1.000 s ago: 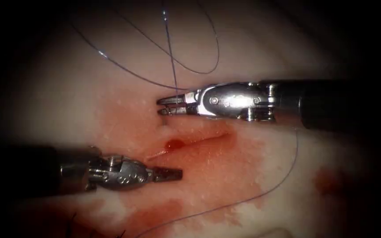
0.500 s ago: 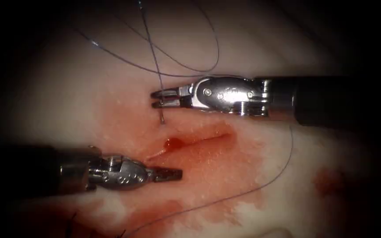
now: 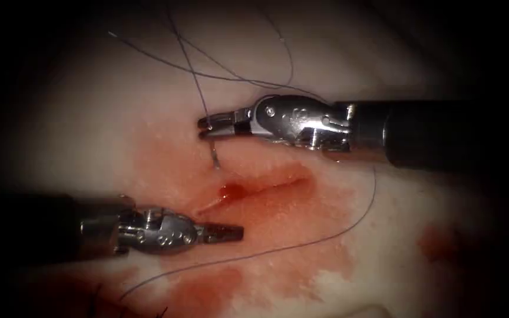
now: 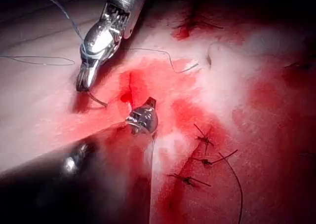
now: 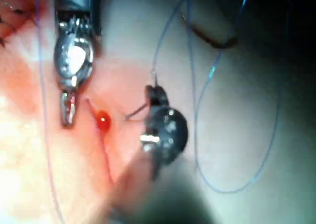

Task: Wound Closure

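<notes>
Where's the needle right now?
Endoscope view: the needle hangs from the right tool, its lower end at the tissue just above the cut's left end.

R tool [image 3: 206, 127] comes in from the right, jaws closing on the needle [image 3: 191, 70] just above the tissue [image 3: 89, 135], on the far side of the cut [image 3: 254, 189]. Short dark bit of needle drops from its tip into the tissue. L tool [image 3: 231, 234] sits near the cut's left end, jaws closed, holding nothing. Red fluid [image 3: 231, 192] beads in the cut; thread also loops across the near side
</notes>
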Tool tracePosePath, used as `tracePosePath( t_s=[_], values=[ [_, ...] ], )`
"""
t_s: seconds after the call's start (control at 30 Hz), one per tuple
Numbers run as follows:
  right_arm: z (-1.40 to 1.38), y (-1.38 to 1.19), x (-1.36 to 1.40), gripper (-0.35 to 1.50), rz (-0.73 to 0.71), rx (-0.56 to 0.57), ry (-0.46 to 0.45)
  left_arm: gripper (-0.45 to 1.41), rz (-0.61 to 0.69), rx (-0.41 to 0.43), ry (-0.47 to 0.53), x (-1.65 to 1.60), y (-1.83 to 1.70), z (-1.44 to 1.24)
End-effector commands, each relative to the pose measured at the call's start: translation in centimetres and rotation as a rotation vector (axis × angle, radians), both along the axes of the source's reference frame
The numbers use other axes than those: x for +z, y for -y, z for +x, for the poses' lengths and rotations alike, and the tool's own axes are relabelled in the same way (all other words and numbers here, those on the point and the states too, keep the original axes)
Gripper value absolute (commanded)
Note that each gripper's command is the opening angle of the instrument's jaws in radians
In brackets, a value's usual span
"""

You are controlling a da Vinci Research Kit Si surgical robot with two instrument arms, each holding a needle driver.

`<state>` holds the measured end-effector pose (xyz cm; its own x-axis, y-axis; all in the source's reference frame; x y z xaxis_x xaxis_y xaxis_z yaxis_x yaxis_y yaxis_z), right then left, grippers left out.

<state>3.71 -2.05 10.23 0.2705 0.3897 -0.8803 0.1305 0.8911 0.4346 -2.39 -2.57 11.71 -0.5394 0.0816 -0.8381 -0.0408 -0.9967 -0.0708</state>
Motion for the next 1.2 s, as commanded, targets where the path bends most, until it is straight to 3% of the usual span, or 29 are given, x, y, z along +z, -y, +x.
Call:
tracePosePath(
  t_s=[0.03, 0.63, 1.0, 1.2],
  values=[
    [0.10, -0.04, 0.03, -0.35, -0.001, 0.001, -0.003, -0.07, 0.001, 0.001, 0.001, 0.06, 0.02, -0.05],
    [0.20, -0.14, 0.10, -0.35, 0.027, 0.015, 0.009, -0.07, 0.000, 0.000, 0.000, 0.07, 0.03, -0.06],
    [0.15, -0.09, 0.07, -0.35, 0.236, -0.004, 0.049, -0.07, 0.000, 0.001, -0.003, 0.07, 0.03, -0.06],
    [0.14, -0.01, 0.06, -0.35, 0.279, -0.078, 0.049, -0.07, -0.001, 0.005, -0.015, 0.12, 0.05, -0.10]
  ],
)
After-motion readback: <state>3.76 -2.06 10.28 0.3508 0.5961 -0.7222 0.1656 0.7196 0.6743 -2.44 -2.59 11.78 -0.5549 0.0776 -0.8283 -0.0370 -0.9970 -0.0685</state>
